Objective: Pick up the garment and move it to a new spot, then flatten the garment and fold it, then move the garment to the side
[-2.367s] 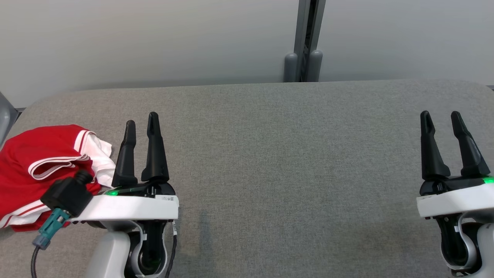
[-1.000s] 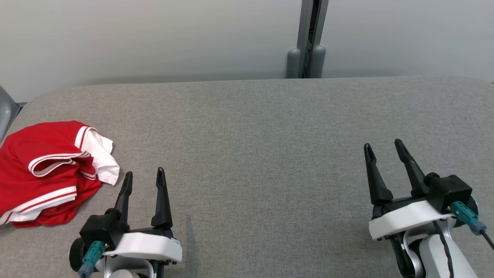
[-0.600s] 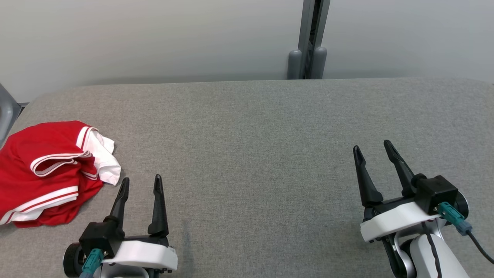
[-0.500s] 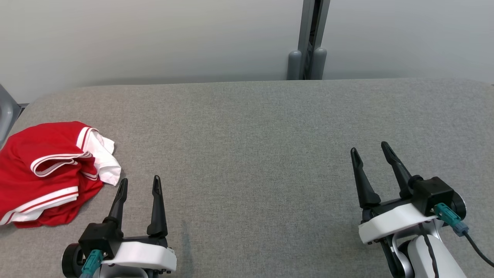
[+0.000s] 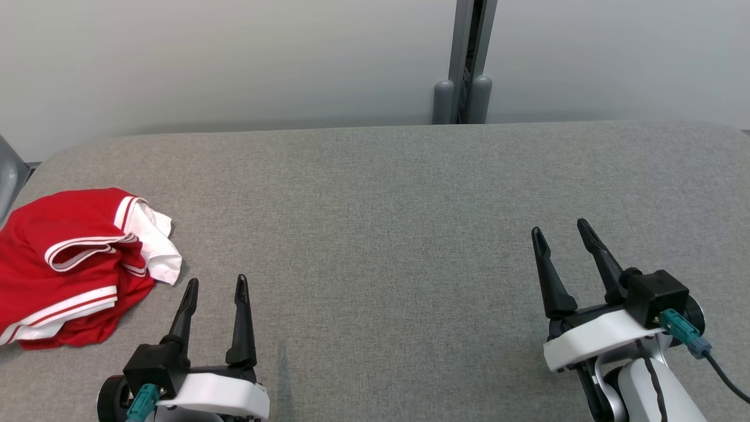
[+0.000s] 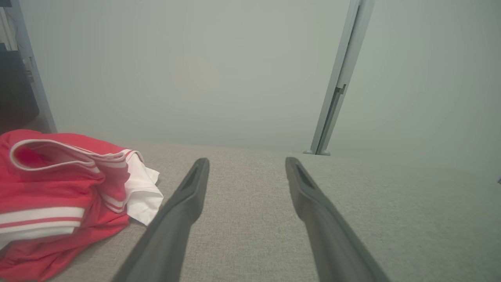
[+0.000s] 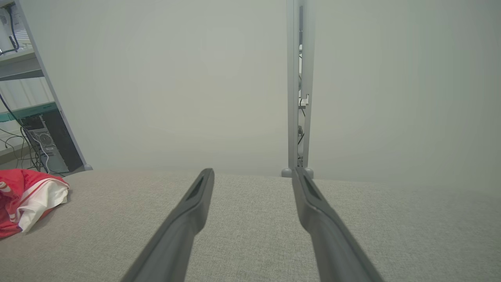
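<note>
The garment (image 5: 70, 264) is a red piece with white stripes and a white inner layer, lying bunched at the left edge of the grey table (image 5: 387, 205). It also appears at the left in the left wrist view, garment (image 6: 51, 199), and far left in the right wrist view, garment (image 7: 23, 201). My left gripper (image 5: 215, 283) stands open just right of the garment's near corner, apart from it, with nothing between its fingers. My right gripper (image 5: 561, 228) is open and empty at the table's near right.
A pale wall runs behind the table, with a grey post (image 5: 464, 58) at its far edge. A shelf with a computer tower (image 7: 47, 147) and cables stands beyond the table's left end. The table's broad middle lies between my grippers.
Both grippers have drawn back toward the table's near edge, the left one away from the garment it stood beside. The garment has stayed put. Both stay open.
</note>
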You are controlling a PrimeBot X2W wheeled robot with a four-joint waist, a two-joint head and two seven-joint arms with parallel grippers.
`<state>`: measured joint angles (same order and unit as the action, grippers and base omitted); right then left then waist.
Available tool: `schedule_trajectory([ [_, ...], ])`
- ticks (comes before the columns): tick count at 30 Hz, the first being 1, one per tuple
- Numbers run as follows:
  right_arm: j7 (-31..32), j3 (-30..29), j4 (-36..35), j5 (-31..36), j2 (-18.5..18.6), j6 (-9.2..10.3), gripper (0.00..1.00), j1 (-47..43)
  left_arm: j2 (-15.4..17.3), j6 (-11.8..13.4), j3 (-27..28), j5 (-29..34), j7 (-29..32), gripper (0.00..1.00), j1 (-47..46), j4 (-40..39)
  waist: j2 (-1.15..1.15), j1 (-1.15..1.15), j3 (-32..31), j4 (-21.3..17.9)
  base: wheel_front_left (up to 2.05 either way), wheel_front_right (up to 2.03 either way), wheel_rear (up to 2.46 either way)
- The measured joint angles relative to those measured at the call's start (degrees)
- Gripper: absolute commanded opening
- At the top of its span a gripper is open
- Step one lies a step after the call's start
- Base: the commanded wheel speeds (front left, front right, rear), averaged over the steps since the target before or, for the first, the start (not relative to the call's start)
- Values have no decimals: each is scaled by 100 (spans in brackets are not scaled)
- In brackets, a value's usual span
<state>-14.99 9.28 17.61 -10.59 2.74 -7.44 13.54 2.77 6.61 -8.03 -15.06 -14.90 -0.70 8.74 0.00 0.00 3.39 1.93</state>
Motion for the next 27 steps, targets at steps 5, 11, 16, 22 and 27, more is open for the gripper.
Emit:
schedule_trajectory([
  [5,0,5,4,-9,0,0,100,0,-1,-10,-4,-10,0,100,-2,32,0,0,13,3,0,0,0],
  [11,0,4,12,-1,-1,0,100,-2,-1,-25,-10,-69,0,100,-4,76,0,0,10,34,0,0,0],
  [16,-1,40,-3,19,2,1,100,-12,-1,-34,7,-94,0,100,-14,108,0,0,12,156,0,0,0],
  [22,-15,101,-40,21,-2,0,100,-102,-1,1,36,-163,0,100,-47,93,0,0,15,540,0,0,0],
  [27,-16,148,-41,15,1,0,100,-134,-1,27,32,-165,0,100,47,58,0,0,-28,965,0,0,0],
])
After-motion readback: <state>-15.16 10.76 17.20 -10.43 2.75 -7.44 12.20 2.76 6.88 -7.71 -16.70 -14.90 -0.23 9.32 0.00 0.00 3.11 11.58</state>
